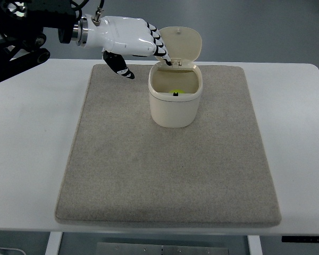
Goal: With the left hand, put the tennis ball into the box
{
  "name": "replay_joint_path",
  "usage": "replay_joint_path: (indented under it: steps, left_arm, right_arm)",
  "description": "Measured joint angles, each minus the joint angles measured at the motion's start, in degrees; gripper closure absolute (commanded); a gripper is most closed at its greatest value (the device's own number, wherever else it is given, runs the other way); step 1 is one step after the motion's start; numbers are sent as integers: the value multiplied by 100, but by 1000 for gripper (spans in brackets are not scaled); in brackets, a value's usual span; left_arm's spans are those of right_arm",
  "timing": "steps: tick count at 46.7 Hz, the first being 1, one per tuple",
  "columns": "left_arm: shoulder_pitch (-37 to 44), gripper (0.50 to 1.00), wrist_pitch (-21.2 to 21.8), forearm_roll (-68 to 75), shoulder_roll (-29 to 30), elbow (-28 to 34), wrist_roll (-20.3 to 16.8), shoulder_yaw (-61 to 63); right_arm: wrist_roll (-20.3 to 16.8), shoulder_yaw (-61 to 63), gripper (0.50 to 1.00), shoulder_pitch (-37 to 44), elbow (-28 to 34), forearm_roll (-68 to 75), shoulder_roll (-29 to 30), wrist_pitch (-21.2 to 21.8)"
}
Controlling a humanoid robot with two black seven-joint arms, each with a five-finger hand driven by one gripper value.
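A cream box [175, 103] with its hinged lid [181, 43] flipped up stands on the far middle of the beige mat [165, 159]. Inside it, near the bottom, a bit of the yellow-green tennis ball [177, 91] shows. My left hand [143, 45], white with black fingertips, hovers just left of and above the box's rim, its arm coming in from the upper left. The fingers are spread and hold nothing; some fingertips [165, 58] reach over the box's back-left rim, and the thumb [118, 66] points down over the mat. The right hand is not in view.
The mat lies on a white table [32, 133], whose front edge runs along the bottom. Black arm structure [16, 37] fills the upper left corner. Grey floor lies beyond the table's far edge.
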Motion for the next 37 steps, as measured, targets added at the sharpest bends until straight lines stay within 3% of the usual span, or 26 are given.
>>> replay_joint_path:
  steps: [16, 17, 20, 25, 32, 37]
  left_arm:
    - [149, 613, -9, -1467, 1251, -643, -1, 280]
    - [204, 604, -7, -1713, 1287, -644, -1, 281]
    - [418, 512, 2, -2678, 1367, -633, -1, 285]
    - [674, 510, -122, -4231, 1478, -591, 3, 289]
    - [1144, 510, -519, -5092, 1552, -466, 9, 214]
    - [1510, 510, -571, -5852, 1556, -460, 4, 66]
  right_arm:
    - [0, 0, 562, 2, 0, 0, 0, 0]
    - [1, 0, 562, 2, 0, 0, 0, 0]
    - [0, 0, 562, 0, 0, 0, 0, 0]
    - [-1, 0, 562, 0, 0, 0, 0, 0]
    - [0, 0, 562, 0, 0, 0, 0, 0]
    - [0, 0, 562, 0, 0, 0, 0, 0]
